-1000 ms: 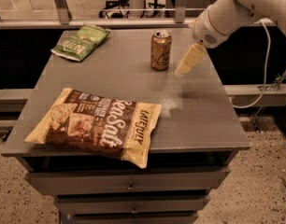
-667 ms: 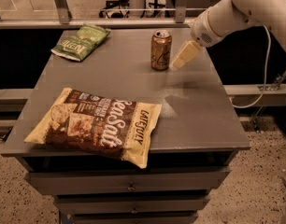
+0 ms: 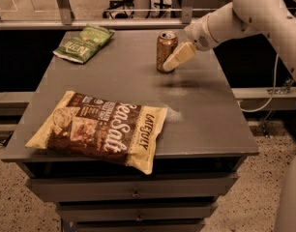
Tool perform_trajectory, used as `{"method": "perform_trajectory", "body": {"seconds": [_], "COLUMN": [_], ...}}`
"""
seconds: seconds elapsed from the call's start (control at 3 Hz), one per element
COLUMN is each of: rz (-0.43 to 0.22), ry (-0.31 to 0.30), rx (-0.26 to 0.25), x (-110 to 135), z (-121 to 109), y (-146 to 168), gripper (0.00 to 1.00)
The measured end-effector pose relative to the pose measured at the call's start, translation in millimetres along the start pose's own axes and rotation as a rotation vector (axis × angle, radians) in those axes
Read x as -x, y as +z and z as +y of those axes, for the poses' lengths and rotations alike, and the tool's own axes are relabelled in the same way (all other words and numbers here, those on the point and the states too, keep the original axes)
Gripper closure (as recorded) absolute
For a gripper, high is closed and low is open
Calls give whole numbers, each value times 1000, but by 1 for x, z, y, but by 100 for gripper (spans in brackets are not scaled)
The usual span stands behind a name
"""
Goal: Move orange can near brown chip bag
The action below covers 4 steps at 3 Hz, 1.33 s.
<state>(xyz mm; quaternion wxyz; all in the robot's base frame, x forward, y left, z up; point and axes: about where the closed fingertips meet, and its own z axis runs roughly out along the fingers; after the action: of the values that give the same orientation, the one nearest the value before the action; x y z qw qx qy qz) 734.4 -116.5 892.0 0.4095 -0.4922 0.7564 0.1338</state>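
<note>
Since the move ends near the front of the table, I begin there: below the front edge the drawers (image 3: 133, 192) sit closed; on the grey table (image 3: 211, 124), over its near-left part, the brown chip bag (image 3: 102, 129) lies flat, its long axis running roughly from nine to three o'clock, its near corner seeming to hang a little over the edge; beyond it a bare stretch of tabletop separates it from the rest. Farther back, right of centre, the orange can (image 3: 166, 51) stands upright, its long axis vertical, pull-tab up; my gripper (image 3: 176, 59) is low at the can's right side, at about four o'clock from it, just beside it and perhaps touching; whether the gripper is released or clenched I cannot tell. From my gripper, then, the can lies at about ten o'clock, and the bag lies well apart at about seven o'clock from the can; I judge that a grasp must come first, then a carry toward me and leftward. My arm (image 3: 235, 16) reaches in from two o'clock, sloping down from high at the far right. At the far-left corner the green bag (image 3: 83, 42) lies flat, out of the way.
</note>
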Motion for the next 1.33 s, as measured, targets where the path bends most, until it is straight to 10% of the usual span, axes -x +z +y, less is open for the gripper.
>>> {"method": "perform_trajectory", "body": {"seconds": [0.33, 1.33], "rz": [-68, -135], "ry": [35, 18], "rx": [67, 110], "x": [13, 44], "z": [17, 30], "y": [17, 24], "gripper": [2, 77]}}
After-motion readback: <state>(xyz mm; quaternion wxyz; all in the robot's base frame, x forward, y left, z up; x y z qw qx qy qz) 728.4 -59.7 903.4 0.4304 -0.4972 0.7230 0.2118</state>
